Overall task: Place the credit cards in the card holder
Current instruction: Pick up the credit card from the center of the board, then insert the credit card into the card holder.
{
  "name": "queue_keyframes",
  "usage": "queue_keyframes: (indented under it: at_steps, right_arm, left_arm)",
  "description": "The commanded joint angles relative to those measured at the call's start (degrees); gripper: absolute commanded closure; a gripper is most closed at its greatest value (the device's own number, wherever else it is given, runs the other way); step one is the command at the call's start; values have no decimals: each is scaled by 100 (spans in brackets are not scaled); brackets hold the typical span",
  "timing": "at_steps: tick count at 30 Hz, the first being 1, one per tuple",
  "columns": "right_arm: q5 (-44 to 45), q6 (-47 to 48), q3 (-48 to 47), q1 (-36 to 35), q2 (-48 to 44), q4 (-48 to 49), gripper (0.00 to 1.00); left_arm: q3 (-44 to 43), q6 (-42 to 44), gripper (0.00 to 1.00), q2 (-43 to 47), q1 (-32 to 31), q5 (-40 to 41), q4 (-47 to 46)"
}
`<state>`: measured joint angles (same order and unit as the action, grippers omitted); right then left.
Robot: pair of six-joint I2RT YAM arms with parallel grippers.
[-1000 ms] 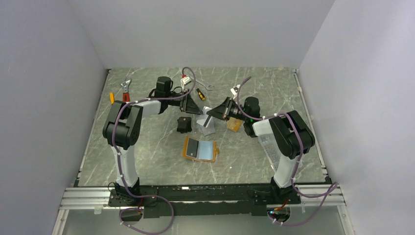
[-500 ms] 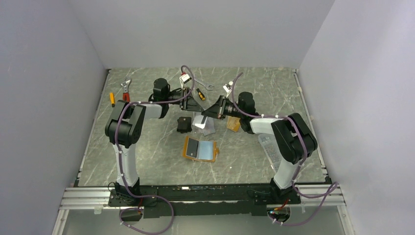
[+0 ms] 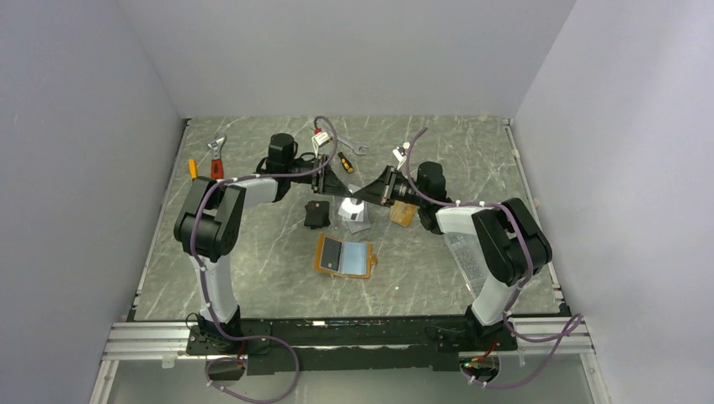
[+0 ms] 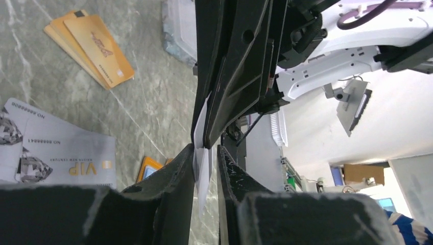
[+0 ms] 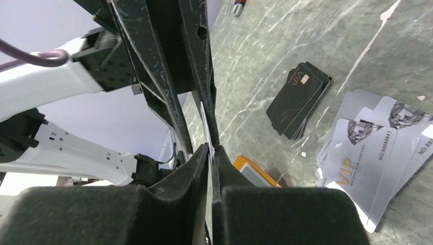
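While both arms are meeting over the table, you are, as I judge it, passing one card from claw to claw.

From the top camera, the left gripper (image 3: 340,188) and the right gripper (image 3: 364,194) are pointing tip to tip on the far side of the card holder (image 3: 343,257), which is lying open and flat. One silver card (image 3: 347,204) is hanging between them, above the other silver cards (image 3: 359,222) just beyond the holder.

From the left wrist, this card is standing edge-on between the left fingers. They are standing narrow around it, but a small gap is showing on one side, so I cannot tell if they are pinching. The orange-tan cards (image 4: 92,46) are lying beyond the holder, to its right.

From the right wrist, the right fingers are pressing nearly together with the thin card between them, so this claw is holding it. The black cards (image 5: 301,99) are lying beyond the holder, to its left.

You should be keeping the right grip until the left pads are sitting flat on both faces. Then separate straight along the card, without twisting.
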<state>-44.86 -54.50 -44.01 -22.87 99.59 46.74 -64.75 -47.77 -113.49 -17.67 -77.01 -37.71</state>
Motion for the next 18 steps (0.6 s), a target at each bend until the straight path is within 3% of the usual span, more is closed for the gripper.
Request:
queue_keyframes:
  at_steps: [1,12,18]
  right_arm:
    - [452,36,229,236,-198,118,91]
    - [589,-67,449,344,-192,311,90]
    - [770,-174,498,417,-191,491,93]
  left_arm:
    - [-617,2887,76,752,-46,195,3549]
    - [-546,2512,78,696,-47,23,3162]
    - [-322,2530,70,801,-127,-9,3139]
